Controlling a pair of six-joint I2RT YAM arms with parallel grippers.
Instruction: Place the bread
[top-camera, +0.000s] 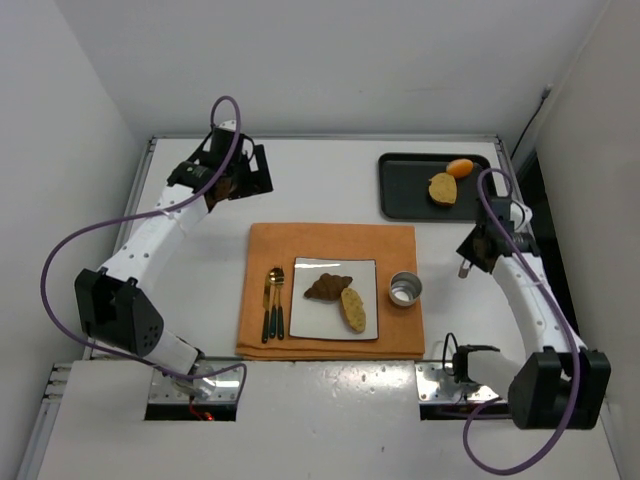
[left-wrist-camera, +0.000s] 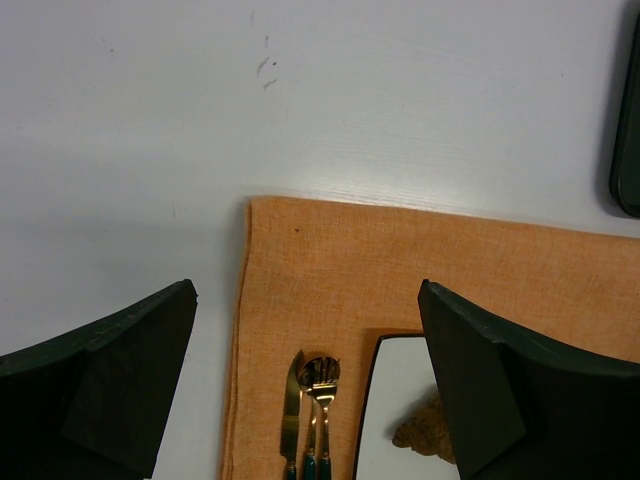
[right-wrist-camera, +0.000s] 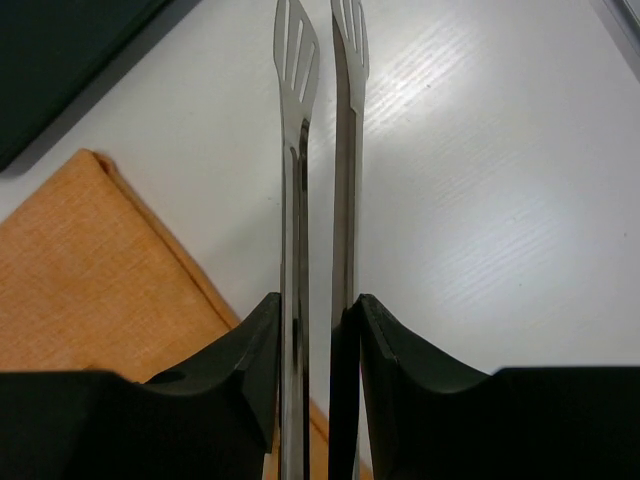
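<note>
A white square plate (top-camera: 312, 322) on the orange placemat (top-camera: 330, 242) holds a dark croissant (top-camera: 327, 288) and an oval bread slice (top-camera: 352, 309). Another round bread piece (top-camera: 442, 187) and a small orange piece (top-camera: 460, 167) lie on the black tray (top-camera: 400, 195) at the back right. My right gripper (top-camera: 474, 252) is shut on metal tongs (right-wrist-camera: 296, 170), right of the mat and in front of the tray; the tong tips are close together and empty. My left gripper (top-camera: 240, 176) is open and empty, above the table behind the mat's back left corner.
A small metal cup (top-camera: 405, 289) stands on the mat right of the plate. A gold knife, spoon and fork (top-camera: 273, 300) lie left of it, also in the left wrist view (left-wrist-camera: 312, 410). The tray's edge (left-wrist-camera: 628, 130) shows at the right there.
</note>
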